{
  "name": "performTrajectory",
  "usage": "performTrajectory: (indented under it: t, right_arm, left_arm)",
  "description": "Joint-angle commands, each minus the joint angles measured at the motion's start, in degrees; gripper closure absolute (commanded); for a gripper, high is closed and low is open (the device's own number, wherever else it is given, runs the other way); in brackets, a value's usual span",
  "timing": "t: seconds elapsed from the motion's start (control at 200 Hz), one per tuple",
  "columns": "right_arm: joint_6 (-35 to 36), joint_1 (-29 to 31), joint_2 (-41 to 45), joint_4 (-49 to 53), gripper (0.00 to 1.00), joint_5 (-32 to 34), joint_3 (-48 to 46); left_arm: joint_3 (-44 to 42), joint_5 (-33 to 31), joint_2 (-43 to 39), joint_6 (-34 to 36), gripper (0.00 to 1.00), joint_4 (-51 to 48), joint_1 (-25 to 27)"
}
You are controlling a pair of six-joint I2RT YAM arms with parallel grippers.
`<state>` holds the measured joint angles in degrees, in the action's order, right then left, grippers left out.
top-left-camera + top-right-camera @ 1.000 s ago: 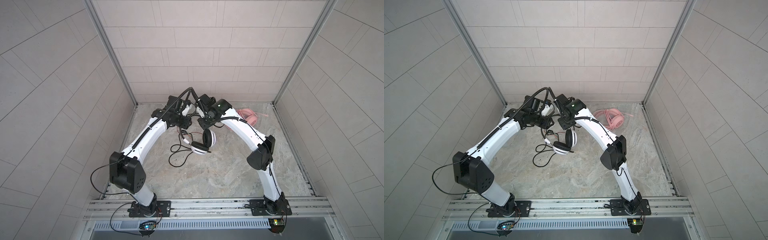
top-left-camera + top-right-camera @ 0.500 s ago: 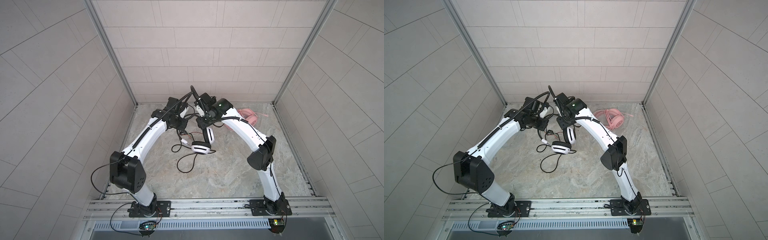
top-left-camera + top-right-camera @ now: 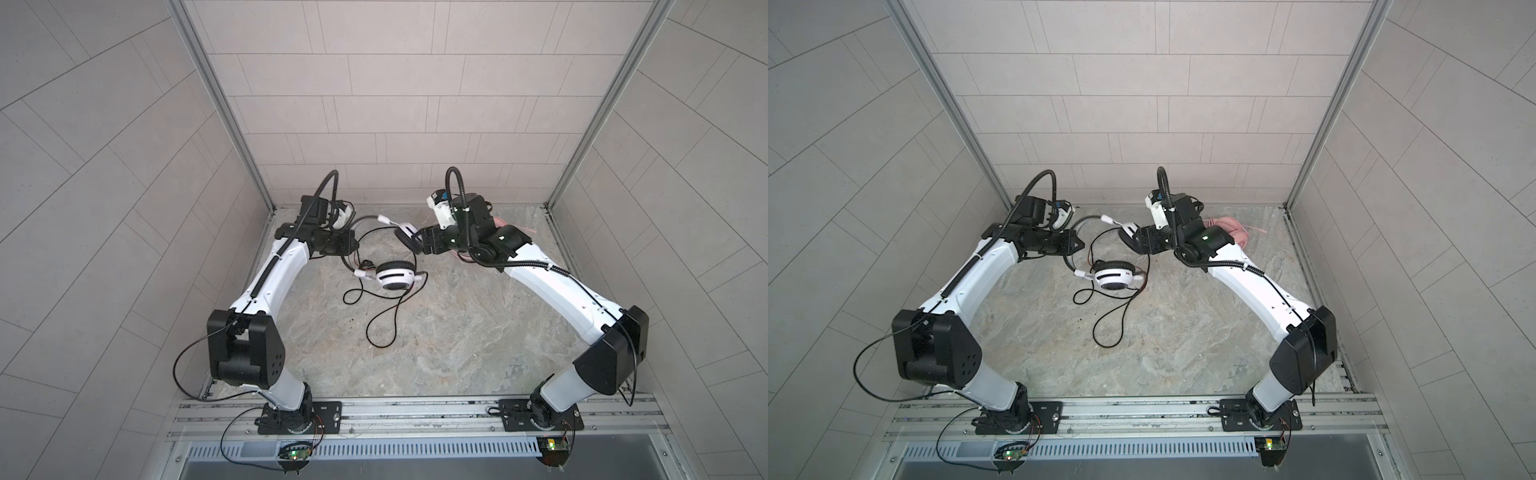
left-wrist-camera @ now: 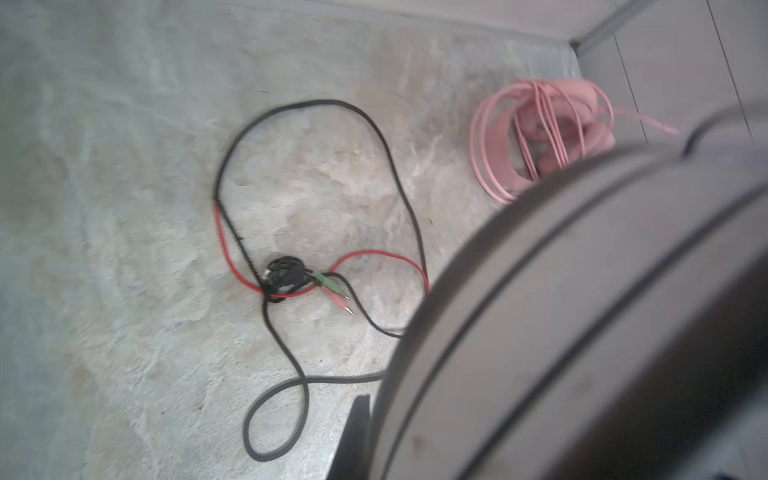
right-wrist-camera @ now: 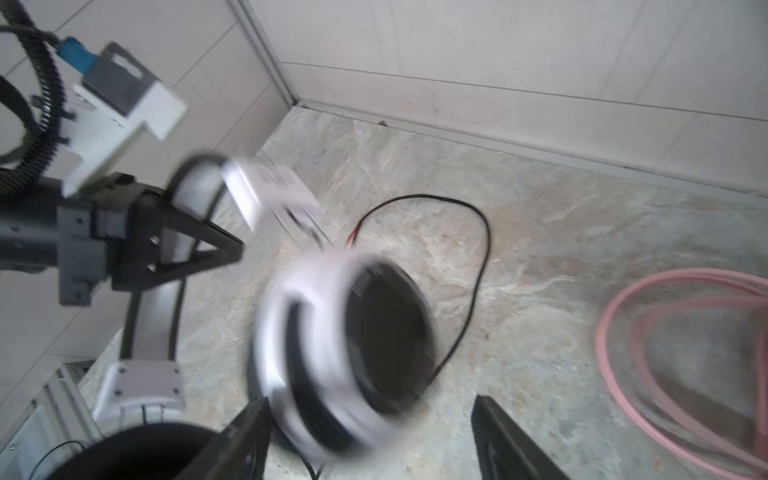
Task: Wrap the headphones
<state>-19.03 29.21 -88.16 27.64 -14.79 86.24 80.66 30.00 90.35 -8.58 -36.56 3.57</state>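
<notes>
Floor (image 3: 457, 332) marbled, walls (image 3: 374, 104) grey-tiled.

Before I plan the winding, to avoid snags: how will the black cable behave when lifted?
Probably floppy: the black cable lies in loose loops, so it should sag and trail. It may snag, since a knot sits near the plugs. Likely light, being thin.

Marbled tabletop (image 3: 457, 332) bears pink headphones (image 4: 492, 160), black cable (image 4: 324, 101), seemingly a white earcup (image 3: 395, 279).
</notes>
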Motion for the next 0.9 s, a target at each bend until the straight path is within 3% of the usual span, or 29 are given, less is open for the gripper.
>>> performTrajectory:
  t: [0.0,0.11,0.28,0.45,0.58,0.651,0.896]
  right_arm:
    - [-1.2,-3.5,2.0,-2.0,0.22,-1.1,-2.4]
    - [0.0,-3.5,1.4,-1.0,0.22,-2.1,-3.5]
    - [-0.1,-3.1,1.3,-9.9,0.19,-9.5,-12.6]
    - [-2.4,-1.5,1.3,-23.6,0.13,-14.5,-23.8]
    - [-8.1,-1.0,-0.1,-37.1,0.06,-17.6,-30.8]
    - [-9.4,0.6,-2.2,-40.3,0.01,-18.1,-31.2]
    - [-17.4,5.9,-12.2,-57.7,0.01,-18.0,-30.8]
  left_arm:
    - [0.6,2.3,-2.6,-7.4,1.0,5.6,-4.8]
    - [2.0,1.5,-2.6,-7.3,1.0,4.3,-5.0]
    - [3.6,0.7,-3.5,-8.9,1.0,3.3,-5.1]
    - [9.5,-0.3,-2.8,-10.3,1.0,-1.6,-5.0]
    - [14.3,-2.5,-1.9,-11.0,1.0,-5.9,-5.0]
    - [15.9,-2.4,-1.8,-12.8,1.0,-6.0,-5.0]
    - [21.8,-0.2,0.0,-19.3,1.0,-4.8,-5.1]
